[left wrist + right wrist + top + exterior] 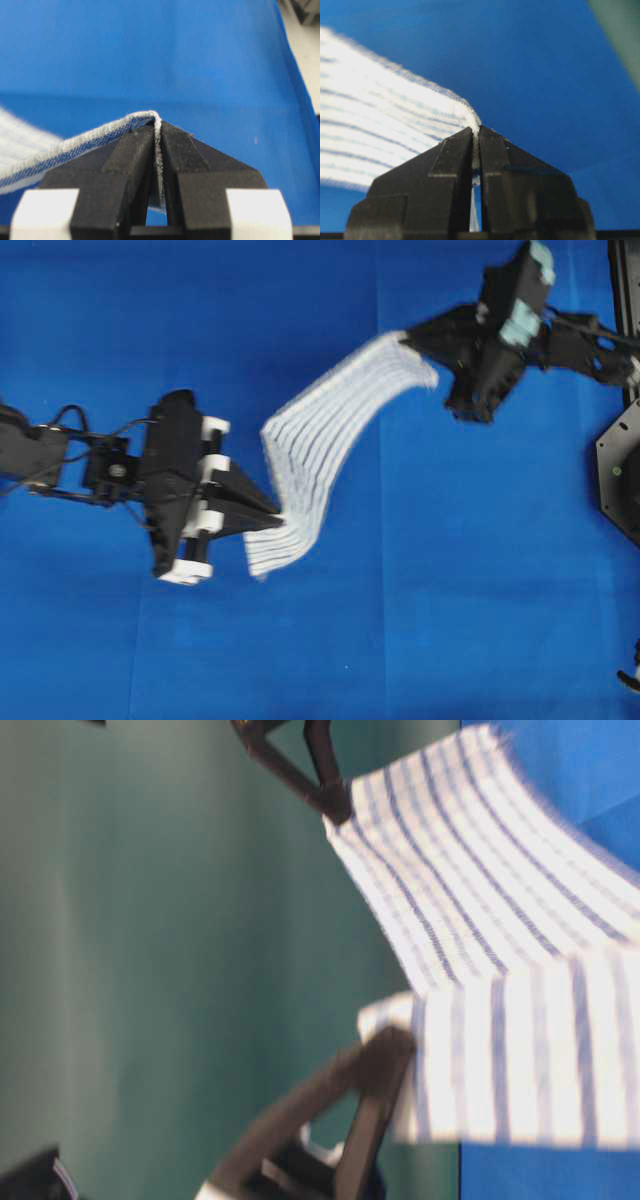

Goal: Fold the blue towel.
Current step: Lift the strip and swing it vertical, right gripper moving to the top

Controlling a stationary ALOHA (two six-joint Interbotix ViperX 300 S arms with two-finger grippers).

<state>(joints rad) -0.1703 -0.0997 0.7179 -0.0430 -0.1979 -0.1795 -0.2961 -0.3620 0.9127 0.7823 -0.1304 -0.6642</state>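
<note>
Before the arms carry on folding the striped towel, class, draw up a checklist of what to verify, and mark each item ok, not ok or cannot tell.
1. Left claw shut on a corner of the blue towel: ok, cloth is pinched between its fingers.
2. Right claw shut on another corner: ok, the edge sits in the closed tips.
3. Towel lifted off the blue table covering: ok in the table-level view; it hangs between the claws.
4. Towel spread flat and untwisted: not ok, it curves in an S shape overhead.
5. Free corners hanging evenly: cannot tell, they are blurred.
6. Grip deep enough not to slip: cannot tell.
</note>
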